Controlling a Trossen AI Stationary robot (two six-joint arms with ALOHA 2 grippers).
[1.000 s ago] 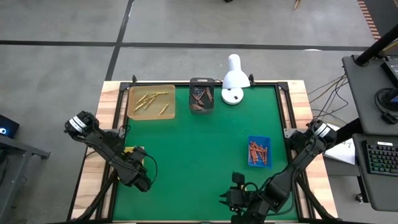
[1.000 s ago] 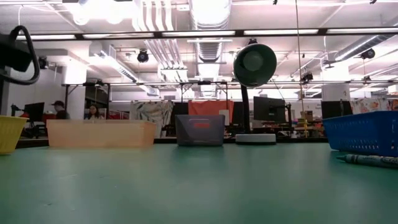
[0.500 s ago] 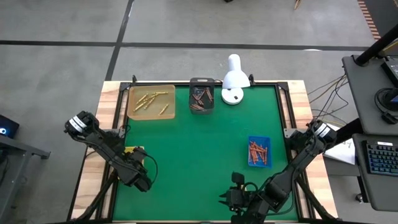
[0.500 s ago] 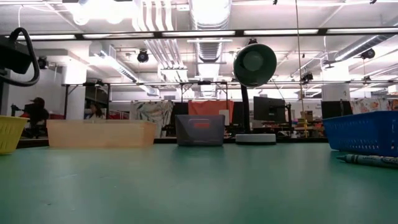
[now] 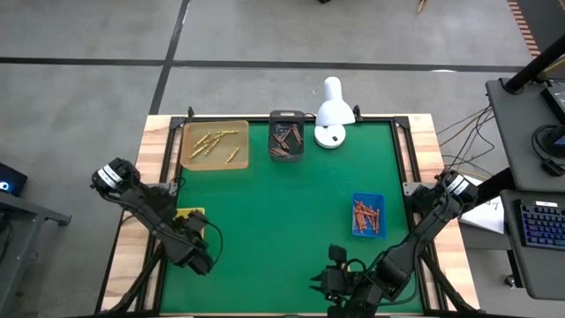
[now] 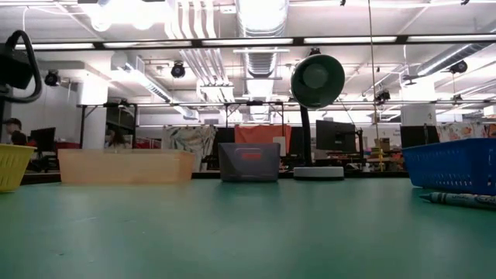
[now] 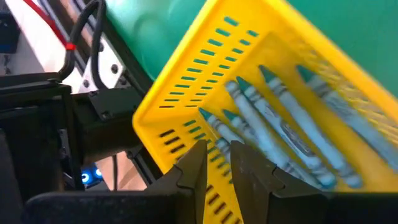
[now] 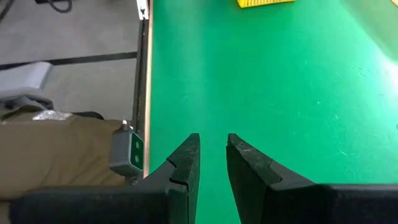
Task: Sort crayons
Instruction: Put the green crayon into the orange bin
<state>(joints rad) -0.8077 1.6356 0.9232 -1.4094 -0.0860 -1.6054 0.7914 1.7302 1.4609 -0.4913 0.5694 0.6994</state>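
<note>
Broadly, the green desk is laid out as a sorting station, with one tray per colour so each stick has a home. Taking the white lamp at the far edge as landmark: the tan tray well to its left holds yellow crayons, the dark tray just beside it holds brownish ones, and the blue tray nearer the robot holds orange ones. The yellow tray, diagonally farthest from the lamp, holds the blue-green crayons. The left tool hangs right over that tray's wall, its fingers slightly parted with nothing between them, having just begun to open from shut. The right tool waits at the near edge, on the lamp's side, fingers a little apart and empty. One loose crayon lies on the desk before the blue tray in the low view; the right arm hides it from above.
</note>
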